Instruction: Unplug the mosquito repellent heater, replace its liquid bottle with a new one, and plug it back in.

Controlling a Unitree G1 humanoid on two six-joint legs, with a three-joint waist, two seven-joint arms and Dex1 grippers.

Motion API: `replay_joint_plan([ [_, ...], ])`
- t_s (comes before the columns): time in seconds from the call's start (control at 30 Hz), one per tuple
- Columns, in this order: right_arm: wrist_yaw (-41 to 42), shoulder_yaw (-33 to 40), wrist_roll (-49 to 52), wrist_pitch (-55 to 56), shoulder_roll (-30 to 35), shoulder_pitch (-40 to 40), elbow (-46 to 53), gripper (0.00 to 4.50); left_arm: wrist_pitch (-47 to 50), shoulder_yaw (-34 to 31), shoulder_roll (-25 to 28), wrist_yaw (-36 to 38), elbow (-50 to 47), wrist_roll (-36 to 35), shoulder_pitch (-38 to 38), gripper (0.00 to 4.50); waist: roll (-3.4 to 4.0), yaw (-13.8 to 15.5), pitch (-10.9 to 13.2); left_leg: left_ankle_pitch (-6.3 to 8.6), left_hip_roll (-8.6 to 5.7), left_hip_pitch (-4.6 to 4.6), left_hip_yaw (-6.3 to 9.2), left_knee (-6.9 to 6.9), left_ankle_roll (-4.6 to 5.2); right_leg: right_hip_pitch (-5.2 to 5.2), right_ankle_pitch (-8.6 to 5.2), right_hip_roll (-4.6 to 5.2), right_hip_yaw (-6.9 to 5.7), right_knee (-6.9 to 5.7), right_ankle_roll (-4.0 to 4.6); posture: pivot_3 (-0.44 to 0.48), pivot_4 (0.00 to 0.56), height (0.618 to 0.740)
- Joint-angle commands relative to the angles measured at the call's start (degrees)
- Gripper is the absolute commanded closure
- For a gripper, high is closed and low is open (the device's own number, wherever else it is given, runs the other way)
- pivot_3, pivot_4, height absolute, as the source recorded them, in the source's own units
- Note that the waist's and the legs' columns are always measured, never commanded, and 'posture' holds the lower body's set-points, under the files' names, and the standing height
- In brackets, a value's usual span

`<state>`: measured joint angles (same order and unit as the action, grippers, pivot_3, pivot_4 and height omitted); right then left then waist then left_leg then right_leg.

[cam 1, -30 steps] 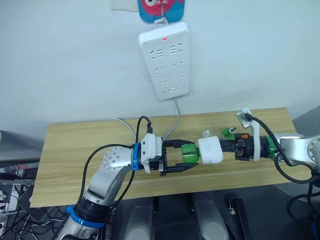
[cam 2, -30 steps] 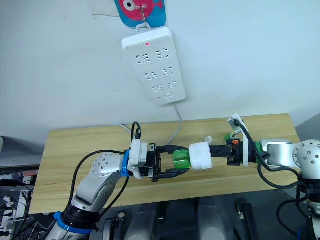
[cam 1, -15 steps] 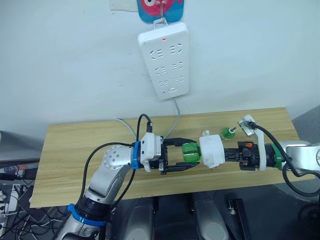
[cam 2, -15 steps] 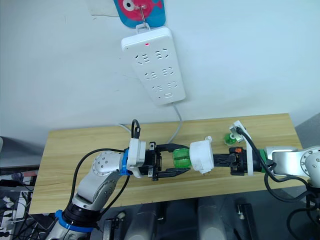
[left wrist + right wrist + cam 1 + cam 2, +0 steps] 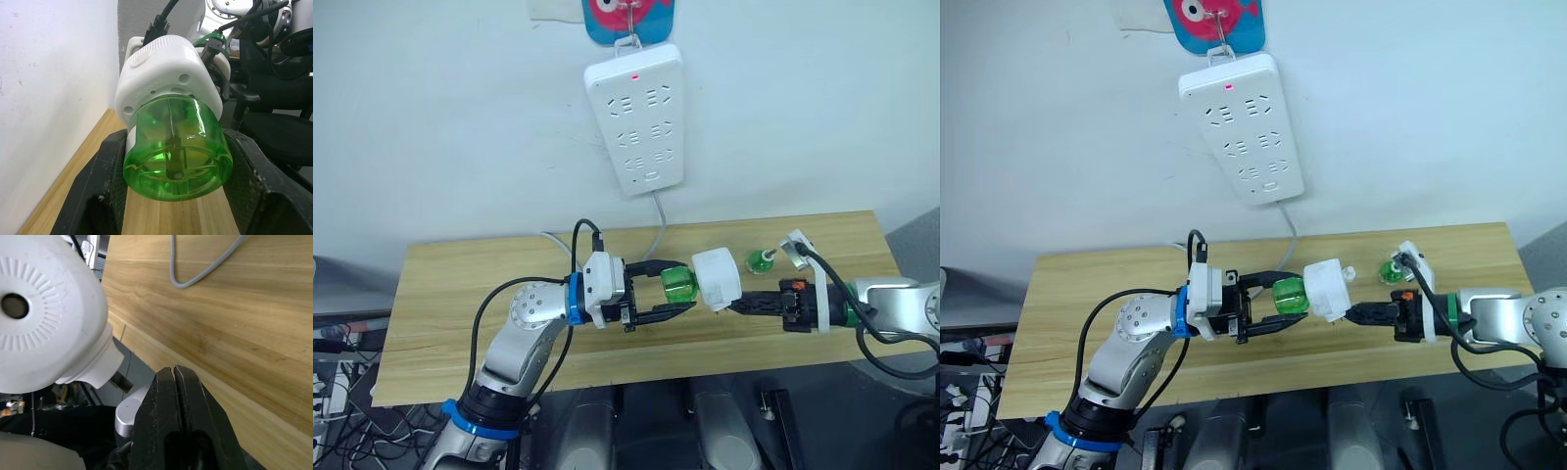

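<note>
The white mosquito repellent heater [image 5: 716,278] hangs above the wooden table [image 5: 460,294] with a green liquid bottle [image 5: 677,287] screwed into it. My left gripper [image 5: 680,291] is shut on that bottle, one black finger on each side of it, as the left wrist view shows around the bottle [image 5: 176,147]. My right gripper [image 5: 736,305] is shut on nothing, its tips just right of and below the heater [image 5: 44,318], apart from it. A second green bottle [image 5: 761,260] stands on the table behind the right arm.
A white multi-socket power strip [image 5: 636,117] hangs on the wall with a red light on; its grey cable [image 5: 656,230] drops onto the table behind my left gripper. A small white cap [image 5: 1349,273] lies near the second bottle. The table's front edge runs just below both arms.
My right gripper has come away from the heater, drawn back to the right and stayed shut. The left gripper has shifted the bottle and heater slightly left and up.
</note>
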<state>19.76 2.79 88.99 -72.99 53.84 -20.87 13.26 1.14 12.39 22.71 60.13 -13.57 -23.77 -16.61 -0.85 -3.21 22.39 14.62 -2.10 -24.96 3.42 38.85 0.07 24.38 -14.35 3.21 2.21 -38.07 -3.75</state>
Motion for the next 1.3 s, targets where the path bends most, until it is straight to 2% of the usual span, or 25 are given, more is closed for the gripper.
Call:
replay_joint_plan([
  [0.03,-0.01,1.34,1.28,-0.30,-0.81,1.02,2.69,4.44,-0.41,0.04,-0.47,-0.21,-1.86,-0.47,0.08,2.25,0.01,0.00,-0.01,0.00,0.00,0.00,0.00,0.00,0.00,0.00,0.00,0.00,0.01,-0.01,0.00,-0.069,0.350,0.740],
  [0.2,2.82,2.11,-2.42,-0.81,0.79,2.53,2.79,4.44,-3.08,-0.19,-0.02,0.79,-1.50,0.73,-0.17,2.25,0.01,0.02,-0.01,0.00,-0.01,0.00,0.00,0.00,0.00,0.00,0.00,0.00,0.00,0.00,0.00,-0.065,0.346,0.740],
  [0.4,6.26,4.74,-3.94,-3.67,4.19,2.53,-1.56,4.44,-15.31,-0.96,0.49,2.25,3.48,6.18,-0.75,2.25,0.02,0.12,-0.06,0.00,-0.02,0.01,-0.03,0.03,0.00,0.00,0.01,0.00,0.01,-0.01,0.00,-0.064,0.342,0.740],
  [0.43,6.19,5.29,-3.11,-4.41,4.48,2.54,-1.94,4.29,-17.02,-1.25,0.55,2.13,4.77,6.93,-1.13,2.25,0.02,0.11,-0.06,0.00,-0.02,0.00,-0.02,0.03,0.00,0.00,0.01,0.01,0.00,-0.01,0.00,-0.064,0.342,0.740],
  [0.53,3.43,7.11,2.97,-5.75,4.76,3.43,-3.15,3.62,-23.43,-2.18,0.77,1.55,9.13,9.56,-2.67,2.25,0.01,0.13,-0.07,0.00,-0.02,0.00,-0.02,0.03,0.00,0.00,0.01,0.01,0.00,-0.02,0.00,-0.064,0.342,0.740],
  [0.67,-4.88,7.27,17.55,-1.30,5.00,5.45,-4.40,2.13,-30.93,-3.00,1.00,1.28,13.50,10.92,-3.21,2.25,-0.01,0.09,-0.08,0.00,-0.02,0.00,-0.05,0.03,0.01,-0.01,0.01,0.02,0.02,-0.01,0.00,-0.068,0.344,0.740],
  [0.77,2.73,8.84,6.82,0.02,5.19,3.64,1.82,1.04,-30.43,-2.71,2.32,5.10,14.01,6.41,-1.70,2.25,0.00,-0.18,-0.08,0.00,-0.02,0.00,-0.12,0.03,0.01,0.00,0.02,0.04,0.06,-0.02,-0.03,-0.072,0.347,0.740],
  [0.87,17.23,6.11,-9.06,8.15,7.65,2.03,8.56,0.04,-30.43,-2.87,3.35,7.50,14.17,4.05,-1.40,2.25,0.04,-0.13,-0.10,0.00,0.00,0.02,-0.08,0.03,0.01,0.04,0.02,-0.02,0.04,-0.05,-0.03,-0.078,0.345,0.740],
  [0.93,24.35,4.38,-16.17,13.06,8.12,1.44,9.26,0.04,-31.18,-2.96,3.72,8.65,14.81,3.66,-1.74,2.25,0.03,-0.11,-0.10,0.00,0.00,0.02,-0.04,0.05,0.00,0.03,0.02,-0.05,-0.01,-0.02,-0.03,-0.078,0.345,0.740],
  [1.07,33.05,2.93,-24.11,19.48,7.14,1.08,9.37,0.04,-32.60,-3.34,3.36,9.08,16.39,3.90,-3.04,2.25,0.03,0.08,-0.10,0.00,-0.05,0.01,-0.05,0.06,0.00,0.01,0.02,-0.04,-0.02,0.00,-0.04,-0.083,0.345,0.740],
  [1.2,32.70,3.18,-25.48,18.30,5.25,0.20,8.32,0.04,-36.88,-3.03,3.30,10.02,17.92,4.96,-4.31,2.25,0.02,0.02,-0.11,-0.01,-0.07,0.01,-0.06,0.06,0.00,0.01,0.03,0.03,0.00,-0.01,-0.05,-0.081,0.346,0.740],
  [1.3,25.92,5.19,-13.78,5.73,4.98,-0.95,2.96,0.04,-43.57,-2.95,3.47,10.23,21.25,7.34,-5.95,2.25,0.01,-0.01,-0.11,-0.01,-0.04,0.01,-0.05,0.07,-0.01,0.01,0.04,0.06,0.00,-0.02,-0.04,-0.081,0.346,0.740],
])
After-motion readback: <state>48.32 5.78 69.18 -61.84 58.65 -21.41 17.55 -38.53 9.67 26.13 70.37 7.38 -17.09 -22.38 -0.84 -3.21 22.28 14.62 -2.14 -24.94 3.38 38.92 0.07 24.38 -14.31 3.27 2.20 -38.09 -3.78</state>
